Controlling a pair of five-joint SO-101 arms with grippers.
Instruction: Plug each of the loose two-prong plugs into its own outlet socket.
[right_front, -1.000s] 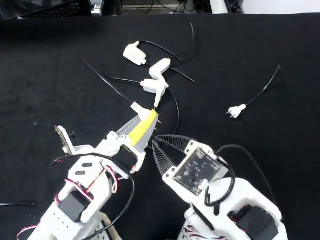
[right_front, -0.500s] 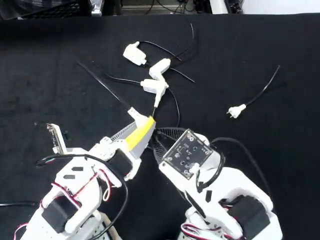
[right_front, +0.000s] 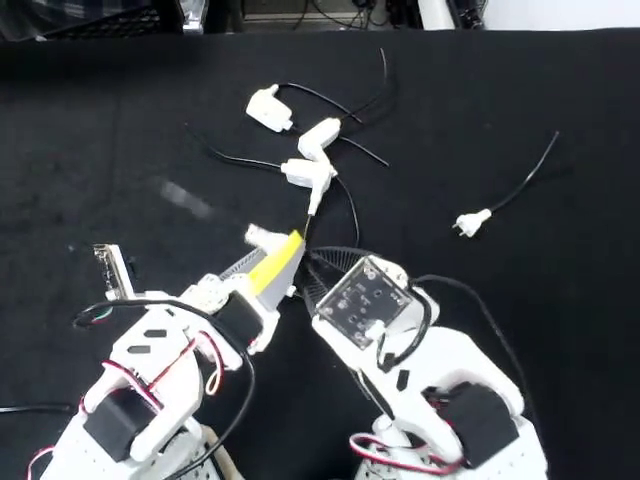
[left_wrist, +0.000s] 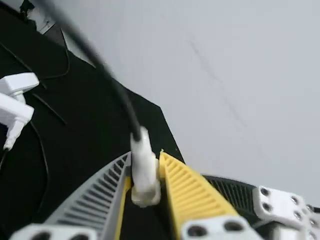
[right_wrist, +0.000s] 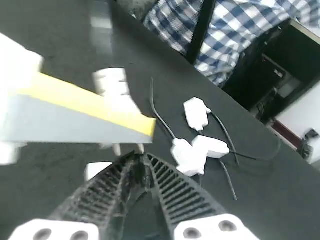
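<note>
My left gripper (right_front: 270, 250), with one grey and one yellow finger, is shut on a white two-prong plug (right_front: 258, 237) just in front of both arms. In the left wrist view the plug (left_wrist: 144, 170) stands pinched between the fingers of the left gripper (left_wrist: 145, 162), its black cable running up and away. Three white outlet sockets (right_front: 268, 107) (right_front: 320, 135) (right_front: 305, 172) lie clustered beyond it. A second loose plug (right_front: 473, 221) lies far to the right. My right gripper (right_front: 312, 262), black, sits beside the left one; its fingertips (right_wrist: 140, 157) touch with nothing between them.
Thin black cables trail from the sockets across the black tabletop (right_front: 520, 110). The held plug's cable (right_front: 180, 195) shows as a blur to the left. The sockets (right_wrist: 196, 111) (right_wrist: 210, 146) lie past the left gripper's yellow finger (right_wrist: 90, 107). A person in a checked shirt stands behind the table.
My left gripper has drawn back toward the arms with the plug, and its cable has swung off the table. The right arm has shifted left.
</note>
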